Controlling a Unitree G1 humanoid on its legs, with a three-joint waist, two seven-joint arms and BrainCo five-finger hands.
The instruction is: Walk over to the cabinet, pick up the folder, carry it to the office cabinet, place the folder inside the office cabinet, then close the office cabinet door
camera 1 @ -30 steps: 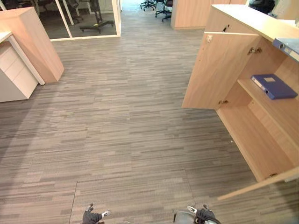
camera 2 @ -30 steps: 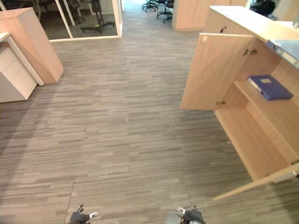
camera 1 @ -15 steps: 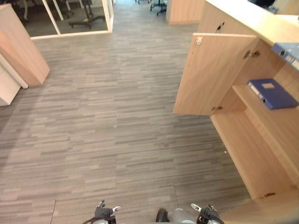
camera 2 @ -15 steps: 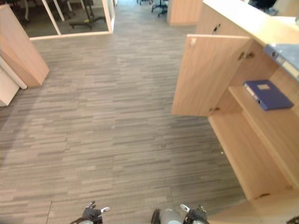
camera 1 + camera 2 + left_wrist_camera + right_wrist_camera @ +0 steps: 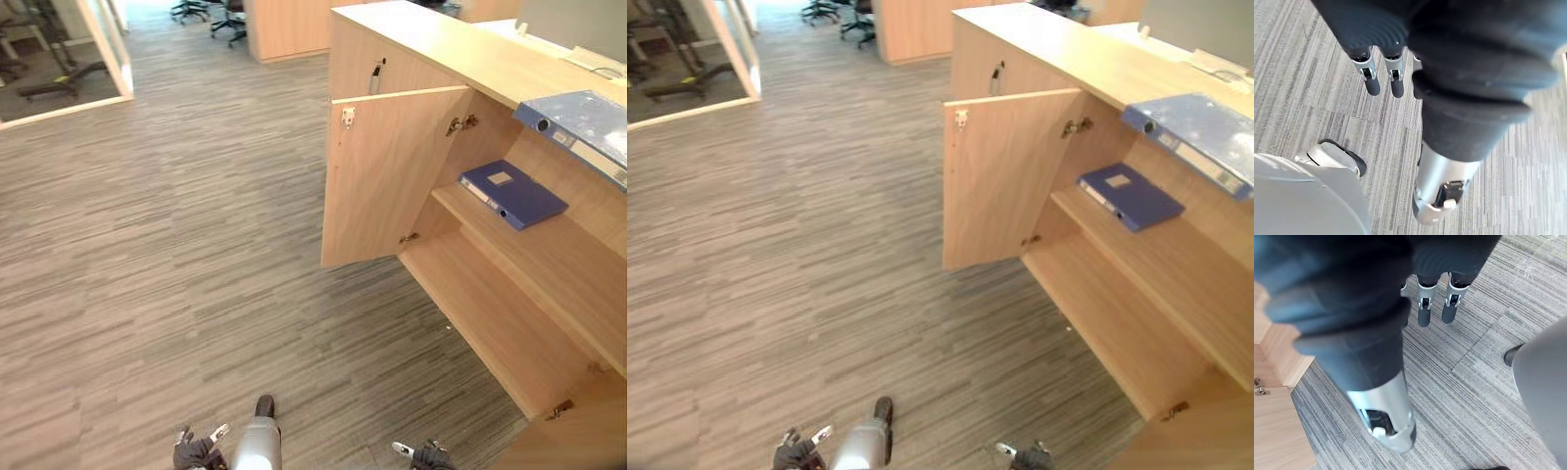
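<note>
A dark blue folder (image 5: 512, 193) lies flat on the middle shelf (image 5: 549, 269) of the open wooden cabinet (image 5: 460, 54) at the right. A paler blue folder (image 5: 583, 124) rests on the cabinet's top, jutting over the edge. The far door (image 5: 387, 176) stands wide open; the near door's edge (image 5: 568, 441) shows at the lower right. My left hand (image 5: 196, 452) and right hand (image 5: 426, 454) hang low over the carpet, well short of the cabinet. Both are open and empty, with straight fingers (image 5: 1371, 81) in the left wrist view and straight fingers (image 5: 1424, 308) in the right wrist view.
Grey striped carpet (image 5: 176, 245) stretches between me and the cabinet. A glass partition (image 5: 98, 39) stands at the far left. Office chairs (image 5: 211, 12) and another wooden unit (image 5: 289, 24) are at the back.
The camera has swung right and come closer: the cabinet sits nearer the middle and larger, and the pale folder on top shows more. Both hands still hang empty.
</note>
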